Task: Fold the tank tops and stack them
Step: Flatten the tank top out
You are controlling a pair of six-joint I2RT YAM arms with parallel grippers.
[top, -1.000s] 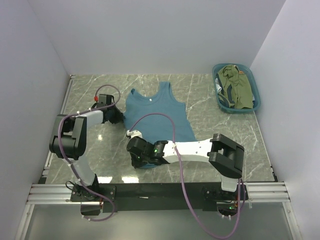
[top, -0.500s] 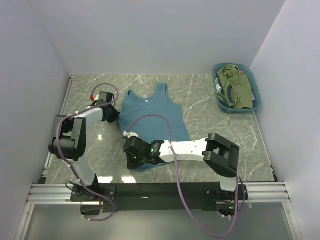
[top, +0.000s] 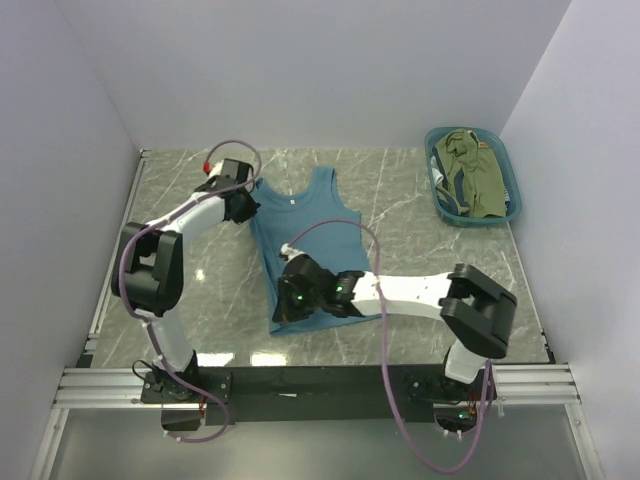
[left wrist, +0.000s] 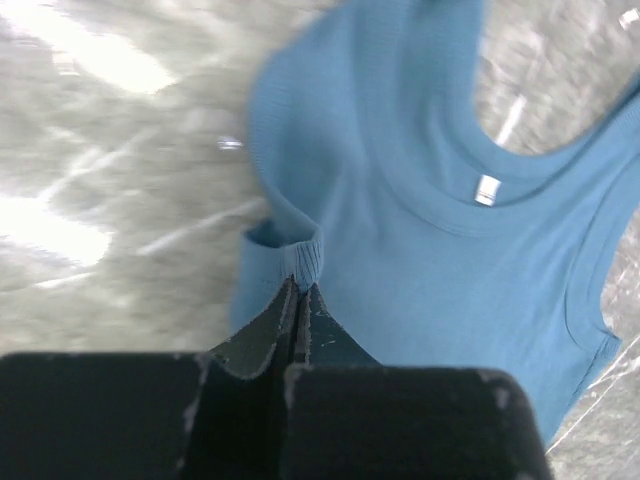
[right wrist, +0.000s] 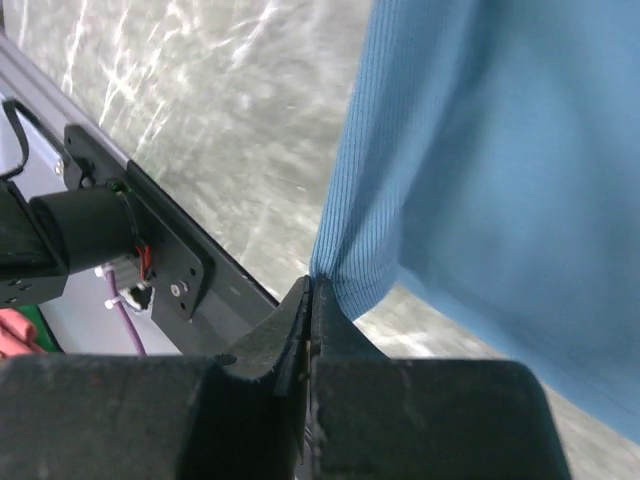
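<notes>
From above, the light is bright and even and seems to come softly from overhead. Shadows under the arms are pale, without hard edges. The marble worktop (top: 420, 210) shines a little, with two whitish reflections toward its near left corner. This view is sharp everywhere.

Both wrist views are less clean. In the left one the worktop is smeared, with strong white glare at the upper left, and the blue top (left wrist: 430, 250) looks slightly soft. In the right one the worktop is also streaked with glare, while the ribbed cloth stays clear. The bottom of both is almost black.
</notes>
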